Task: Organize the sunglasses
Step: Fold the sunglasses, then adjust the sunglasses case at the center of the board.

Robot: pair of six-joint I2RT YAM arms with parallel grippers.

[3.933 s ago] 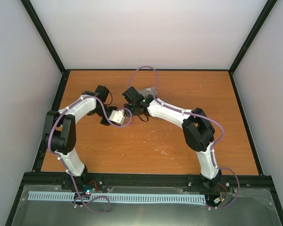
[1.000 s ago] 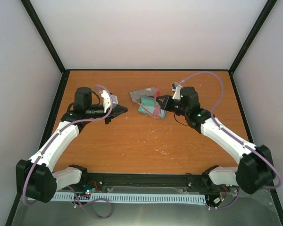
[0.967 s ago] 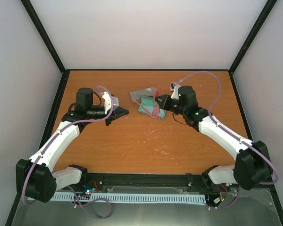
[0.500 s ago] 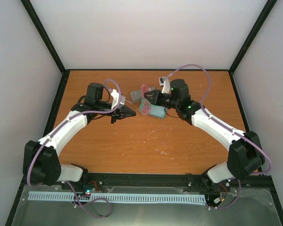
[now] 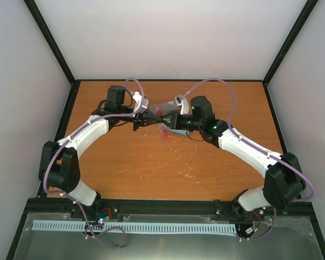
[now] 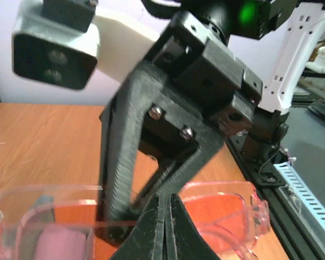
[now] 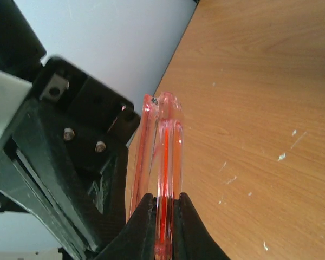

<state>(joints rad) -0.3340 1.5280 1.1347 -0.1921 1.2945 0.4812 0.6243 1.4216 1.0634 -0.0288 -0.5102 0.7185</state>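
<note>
Sunglasses (image 5: 163, 130) with a see-through red-pink frame hang in the air between the two end effectors, above the tabletop (image 5: 206, 162) and not touching it. The left end effector (image 5: 148, 120) and the right end effector (image 5: 167, 120) meet tip to tip over the middle of the tabletop, each pointing at the other.

In the left wrist view, the left end effector (image 6: 163, 208) has its fingers pressed together to a narrow point at the middle of the frame. One pink lens (image 6: 219, 208) spreads out to the right of its tips and the other to their left. Straight ahead of it, just past the sunglasses, stands the black body of the right end effector.

In the right wrist view, the right end effector (image 7: 162, 208) is pinched nearly shut on the sunglasses (image 7: 165, 135), which show edge-on as a thin red band running straight out from between its fingers. The black left end effector fills the space just to the left of that band.

A grey case (image 5: 166, 105) lies on the tabletop just beyond the meeting tips, partly hidden by them. A blue-green one (image 5: 179, 132) lies under the right wrist.
</note>
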